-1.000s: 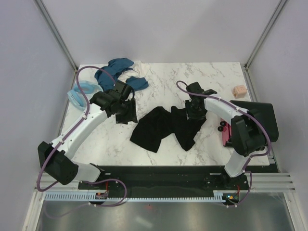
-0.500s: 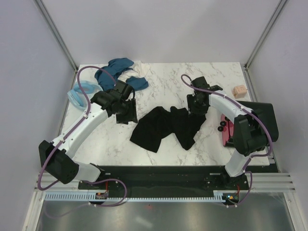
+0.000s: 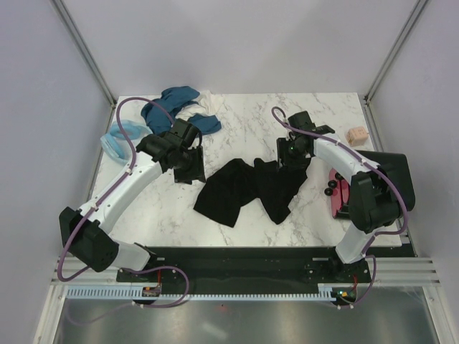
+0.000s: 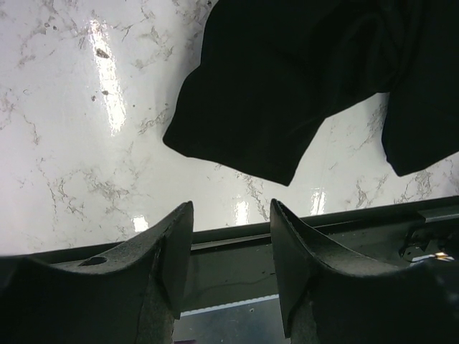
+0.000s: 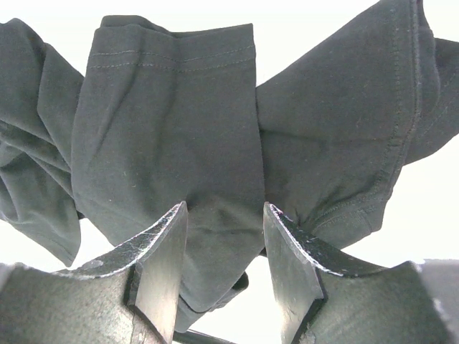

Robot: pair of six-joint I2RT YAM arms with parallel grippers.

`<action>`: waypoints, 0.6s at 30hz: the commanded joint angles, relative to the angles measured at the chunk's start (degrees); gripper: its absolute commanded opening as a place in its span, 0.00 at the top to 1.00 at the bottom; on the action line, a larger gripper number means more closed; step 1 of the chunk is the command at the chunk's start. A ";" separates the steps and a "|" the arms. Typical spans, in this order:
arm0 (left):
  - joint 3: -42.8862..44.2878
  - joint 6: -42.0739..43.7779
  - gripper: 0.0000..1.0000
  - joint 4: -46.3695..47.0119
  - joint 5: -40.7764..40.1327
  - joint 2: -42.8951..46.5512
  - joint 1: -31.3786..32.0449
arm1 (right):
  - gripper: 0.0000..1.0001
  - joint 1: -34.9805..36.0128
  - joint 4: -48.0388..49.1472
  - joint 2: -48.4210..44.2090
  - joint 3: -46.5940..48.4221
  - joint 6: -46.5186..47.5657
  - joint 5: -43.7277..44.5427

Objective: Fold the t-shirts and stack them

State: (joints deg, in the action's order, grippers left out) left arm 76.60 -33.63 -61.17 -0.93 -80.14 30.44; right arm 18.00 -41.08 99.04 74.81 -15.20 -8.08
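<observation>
A: So, where is the black shirt [image 3: 247, 188] sitting?
B: It's lying crumpled mid-table [image 3: 315, 115], not spread and not folded. The others are bunching in a pile [image 3: 172, 107] at the far left corner.
A: Right claw?
B: The right gripper [image 5: 224, 209] is hovering over the shirt's far right edge. Jaws are standing apart, cloth is showing beneath, nothing pinched. The sleeve hem [image 5: 176, 54] is lying just past the tips, so it's likely lining up a grab there.
A: Left?
B: The left gripper [image 4: 231, 208] is hanging over bare table just beside the shirt, jaws apart, empty. It's probably taking the opposite side for pulling the shirt flat.
A: Progress?
B: Looking early. Folding isn't starting yet.
</observation>
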 commanded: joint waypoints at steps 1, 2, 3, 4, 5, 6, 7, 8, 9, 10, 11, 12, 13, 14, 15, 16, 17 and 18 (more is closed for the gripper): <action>2.33 0.67 0.46 -0.01 0.67 -0.28 -0.29 | 0.45 -1.03 1.35 -1.75 0.78 0.70 0.16; 2.33 0.58 0.46 0.08 0.67 -0.19 -0.29 | 0.45 -1.21 1.35 -1.75 0.69 0.61 0.60; 2.24 0.49 0.46 0.00 0.67 -0.19 -0.29 | 0.46 -1.56 1.35 -2.01 0.69 0.61 1.30; 2.07 0.32 0.46 0.08 0.67 -0.19 -0.29 | 0.46 -1.74 1.44 -2.10 0.43 0.79 1.13; 2.06 0.32 0.46 0.08 0.67 -0.19 -0.29 | 0.45 -2.00 1.53 -2.01 0.34 0.79 0.78; 1.98 0.14 0.46 0.00 1.88 -0.19 -0.29 | 0.46 -2.44 1.53 -1.84 0.25 0.79 0.09; 2.06 -0.03 0.46 -0.01 1.90 -0.19 -0.29 | 0.46 -2.62 1.70 -1.75 0.08 0.79 -0.44; 2.15 -0.12 0.46 0.08 2.07 -0.28 -0.29 | 0.46 -2.79 1.88 -1.58 -0.10 0.70 -0.88; 2.24 -0.21 0.46 0.00 1.90 -0.19 -0.29 | 0.46 -2.88 2.05 -1.40 -0.27 0.53 -1.50; 2.24 -0.30 0.46 -0.01 1.90 -0.28 -0.29 | 0.46 -2.97 2.23 -0.79 -0.45 0.52 -2.11; 2.24 -0.39 0.46 -0.01 1.90 -0.28 -0.29 | 0.46 -2.97 2.32 -0.52 -0.45 0.52 -2.64; 2.15 -0.56 0.46 0.08 2.07 -0.19 -0.29 | 0.46 -2.97 2.32 -0.26 -0.36 0.52 -3.34; 2.15 -0.65 0.46 0.00 2.25 -0.19 -0.29 | 0.46 -2.97 2.58 0.01 -0.45 0.44 -4.13; 2.07 -0.82 0.46 0.08 2.25 -0.28 -0.29 | 0.46 -2.97 2.85 0.01 -0.45 0.26 -4.49; 1.98 -0.91 0.46 0.08 2.33 -0.11 -0.29 | 0.46 -2.97 3.02 0.01 -0.45 0.09 -4.75; 1.80 -1.26 0.46 0.00 2.42 0.07 -0.29 | 0.46 -2.97 3.11 0.01 -0.28 0.00 -4.93; 1.80 -1.44 0.46 0.08 2.51 0.07 -0.29 | 0.46 -2.97 3.02 0.10 -0.19 0.00 -5.28; 1.54 -1.53 0.46 0.17 2.86 0.16 -0.29 | 0.46 -2.97 3.02 0.18 -0.10 0.00 -5.54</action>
State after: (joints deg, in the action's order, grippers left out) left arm 76.66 -33.71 -61.17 0.56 -80.16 30.44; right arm 15.00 -39.99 99.07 74.63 -15.20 -10.98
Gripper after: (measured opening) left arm 0.539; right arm 0.538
